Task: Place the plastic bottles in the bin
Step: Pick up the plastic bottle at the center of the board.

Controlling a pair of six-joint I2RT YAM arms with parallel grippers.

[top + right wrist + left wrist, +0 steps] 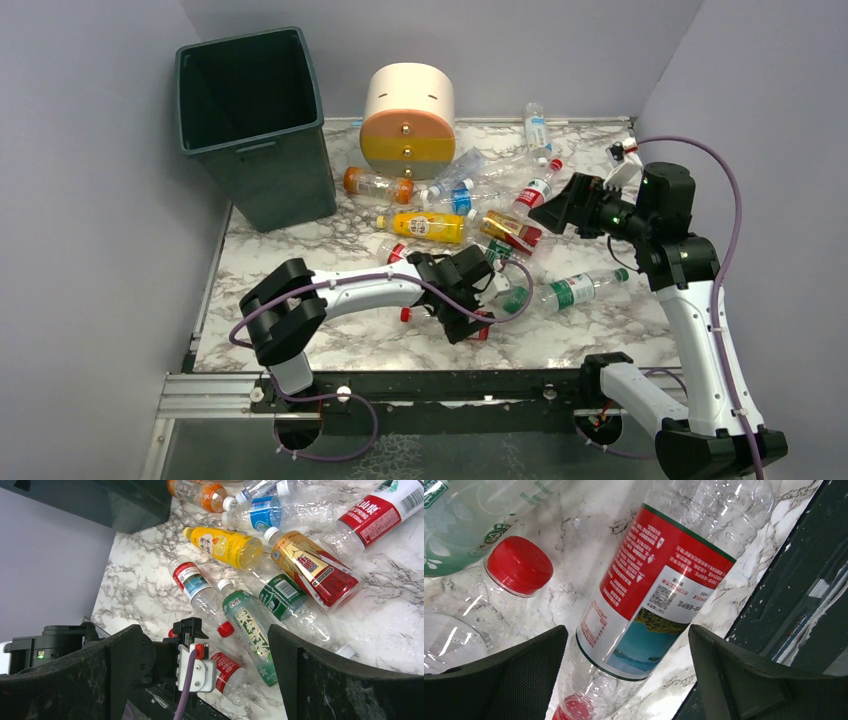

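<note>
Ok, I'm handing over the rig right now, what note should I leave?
Left claw: open, straddling a red-labelled bottle lying by the near edge of the table, not gripped.
Right claw: open, empty, raised over the right side.
Plastic bottles: all on the table; none visible in the bin.
Done: nothing yet. Left: bin every bottle.

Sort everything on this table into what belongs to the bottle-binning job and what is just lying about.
Belongs to the job:
- plastic bottles lying scattered, among them the yellow bottle, the orange bottle and the red-label clear bottle
- bin

Just lying about:
- round drawer unit
</note>
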